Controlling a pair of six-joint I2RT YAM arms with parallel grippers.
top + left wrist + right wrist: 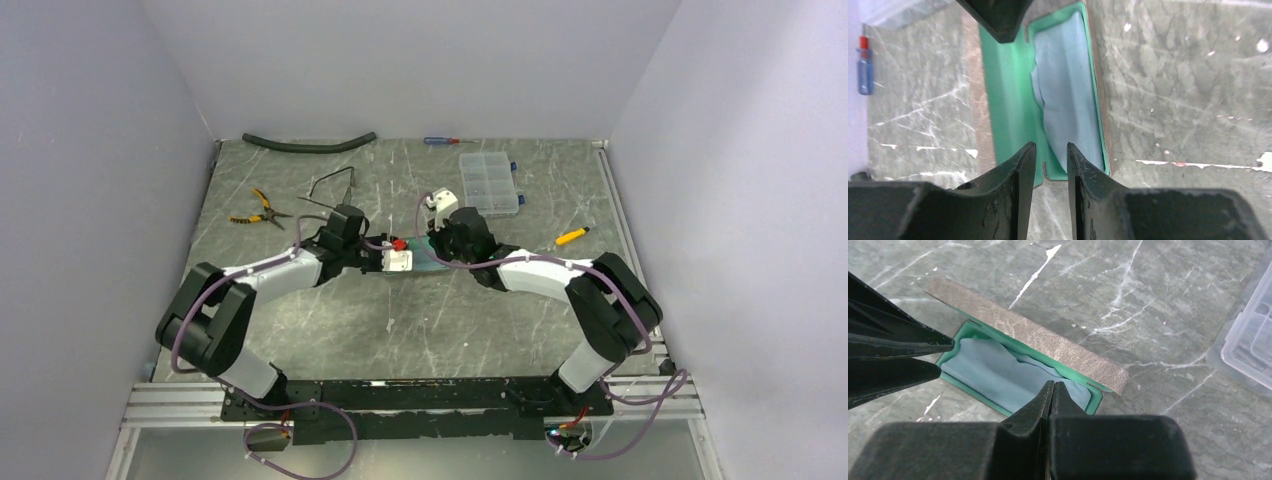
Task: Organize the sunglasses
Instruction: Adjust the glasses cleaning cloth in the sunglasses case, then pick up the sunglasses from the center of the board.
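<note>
The sunglasses (332, 176) lie on the table at the back left, thin dark wire, away from both grippers. The brown case (1033, 335) lies open in the middle, showing its teal lining (1008, 100) and a light blue cloth (1068, 90) inside. My left gripper (1051, 146) is at one end of the case, its jaws a little apart and empty. My right gripper (1052, 383) is at the other end, its jaws shut with the tips over the cloth. From above, the left gripper (405, 262) and the right gripper (438, 247) face each other over the case.
Yellow-handled pliers (258, 210) lie left of the sunglasses. A black hose (308, 144) and a blue-and-red screwdriver (440, 141) lie along the back wall. A clear compartment box (488, 182) sits behind the right gripper, and a yellow tool (572, 236) lies to the right.
</note>
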